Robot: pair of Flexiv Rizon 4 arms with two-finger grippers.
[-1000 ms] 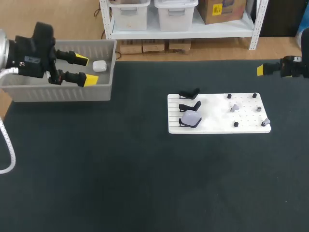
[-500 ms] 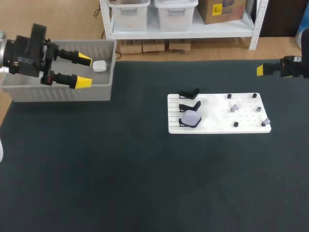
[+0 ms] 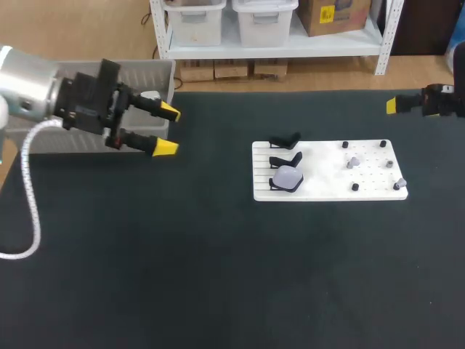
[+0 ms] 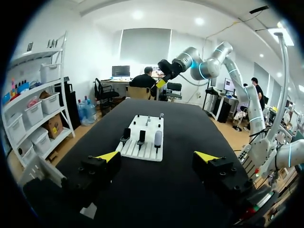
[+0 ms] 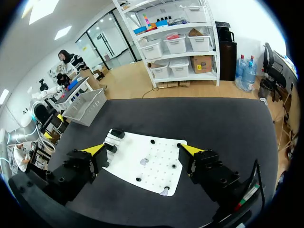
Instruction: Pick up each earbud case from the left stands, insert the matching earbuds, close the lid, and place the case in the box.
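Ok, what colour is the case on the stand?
The case is pale lilac, clearest in the head view.

A pale lavender, rounded earbud case (image 3: 287, 177) sat propped on the nearest of three black angled stands (image 3: 285, 159), which lined the left edge of a white slotted board (image 3: 320, 190) near the middle of the dark table. Two small grey earbuds (image 3: 353, 162) rested among short black pegs (image 3: 355, 187) on the board's right half. Well apart, a white earbud case (image 3: 150, 97) lay inside the grey plastic box (image 3: 156, 67) at the table's far left corner.
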